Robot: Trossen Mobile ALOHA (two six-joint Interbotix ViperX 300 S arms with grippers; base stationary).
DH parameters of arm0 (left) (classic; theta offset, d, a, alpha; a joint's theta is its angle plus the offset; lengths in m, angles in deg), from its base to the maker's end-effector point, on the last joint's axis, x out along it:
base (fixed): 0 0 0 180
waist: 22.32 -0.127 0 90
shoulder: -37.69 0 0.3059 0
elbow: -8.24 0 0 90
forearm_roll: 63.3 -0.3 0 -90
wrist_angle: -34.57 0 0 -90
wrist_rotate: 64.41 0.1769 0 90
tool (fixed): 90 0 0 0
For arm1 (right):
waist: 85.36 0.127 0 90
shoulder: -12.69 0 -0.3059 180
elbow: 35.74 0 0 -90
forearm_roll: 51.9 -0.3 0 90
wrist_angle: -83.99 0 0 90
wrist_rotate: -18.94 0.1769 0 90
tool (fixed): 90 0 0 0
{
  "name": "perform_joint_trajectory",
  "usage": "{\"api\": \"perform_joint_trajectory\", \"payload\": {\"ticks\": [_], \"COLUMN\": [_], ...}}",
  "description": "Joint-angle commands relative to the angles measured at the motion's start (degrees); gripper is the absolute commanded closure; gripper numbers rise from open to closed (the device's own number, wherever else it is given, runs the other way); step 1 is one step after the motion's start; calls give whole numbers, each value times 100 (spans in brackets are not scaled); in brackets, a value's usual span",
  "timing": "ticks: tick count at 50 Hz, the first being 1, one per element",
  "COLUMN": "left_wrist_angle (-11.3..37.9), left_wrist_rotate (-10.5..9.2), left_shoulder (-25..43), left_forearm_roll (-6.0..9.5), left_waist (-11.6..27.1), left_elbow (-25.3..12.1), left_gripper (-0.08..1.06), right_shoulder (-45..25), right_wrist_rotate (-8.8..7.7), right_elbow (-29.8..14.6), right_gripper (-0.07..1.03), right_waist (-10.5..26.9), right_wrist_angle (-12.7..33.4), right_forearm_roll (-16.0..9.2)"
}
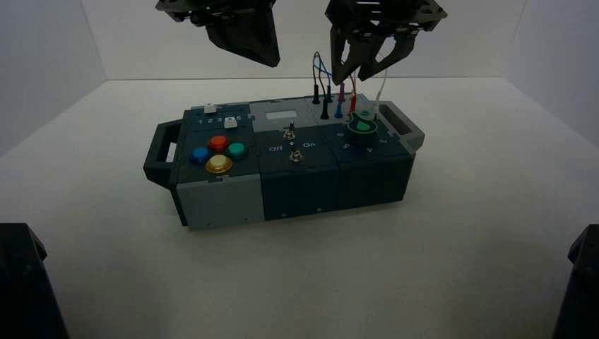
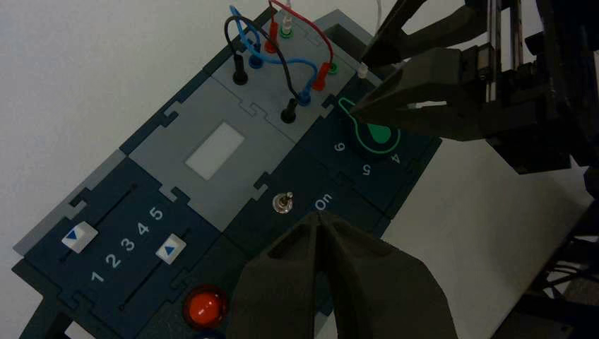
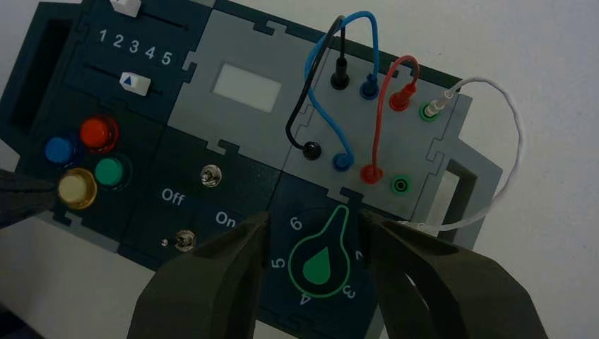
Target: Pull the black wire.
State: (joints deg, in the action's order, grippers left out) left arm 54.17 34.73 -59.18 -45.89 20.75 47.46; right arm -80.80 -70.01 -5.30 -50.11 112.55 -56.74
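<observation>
- The right end effector (image 1: 362, 70) hangs above the box's (image 1: 297, 191) right end, over the wire panel and the green knob (image 1: 363, 127), fingertips pointing down.
- Its fingers are spread apart and grip nothing; in the right wrist view they frame the knob (image 3: 321, 261) from above, clear of the box.
- The loose end of a white wire (image 3: 512, 148) lies just beside one right finger (image 3: 438, 282); whether they touch cannot be told.
- The left end effector (image 1: 244, 32) hovers higher, above the box's middle. Its fingers (image 2: 297, 282) meet at their tips, holding nothing, above the toggle switch (image 2: 283, 203) marked "On".
- The black wire (image 3: 316, 78) arches over the grey panel at the box's right rear, both plugs seated in their sockets, one at the back and one nearer the front.
- It crosses the blue wire (image 3: 321, 116); the red wire (image 3: 382, 113) stands next along.
- No end effector touches the black wire.
- The box rests, turned a little, on a plain white worktop (image 1: 452, 268) enclosed by white walls (image 1: 49, 42).
</observation>
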Motion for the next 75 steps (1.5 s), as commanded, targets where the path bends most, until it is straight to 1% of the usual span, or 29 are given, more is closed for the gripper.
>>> {"api": "perform_joint_trajectory", "payload": {"ticks": [1, 11, 16, 27, 35, 41, 45, 49, 55, 62, 71, 75], "left_wrist_angle": [-70, -62, -62, -35, -35, -26, -26, 0, 35, 35, 35, 35], "left_wrist_rotate": [18, 18, 9, 9, 0, 0, 0, 0, 0, 0, 0, 0], "left_shoulder": [-18, -44, -44, -53, -53, -53, -53, -53, -53, -53, -62, -62], "left_forearm_roll": [0, 0, 9, 9, 9, 9, 9, 9, 9, 9, 9, 9], "left_waist": [9, 79, 88, 88, 88, 88, 79, 88, 79, 79, 88, 88], "left_elbow": [-114, -132, -114, -114, -114, -114, -114, -114, -114, -114, -149, -158], "left_gripper": [101, 101, 101, 101, 101, 101, 101, 101, 101, 101, 101, 101], "right_shoulder": [167, 167, 149, -53, -255, -475, -598, -712, -870, -984, -1072, -1099], "right_wrist_rotate": [0, 9, 9, 9, 0, 9, 18, 70, 70, 70, 70, 70], "right_elbow": [-123, -97, -79, -105, -202, -299, -343, -387, -431, -439, -448, -457], "right_gripper": [32, 32, 32, 32, 32, 38, 39, 39, 39, 40, 40, 40], "right_waist": [26, 26, 26, 26, 176, 202, 202, 202, 193, 176, 114, 97], "right_wrist_angle": [9, 35, 79, 88, 88, -9, -79, -185, -431, -624, -747, -835], "right_forearm_roll": [-18, -35, -88, -141, -176, -185, -185, -185, -176, -123, 62, 105]}}
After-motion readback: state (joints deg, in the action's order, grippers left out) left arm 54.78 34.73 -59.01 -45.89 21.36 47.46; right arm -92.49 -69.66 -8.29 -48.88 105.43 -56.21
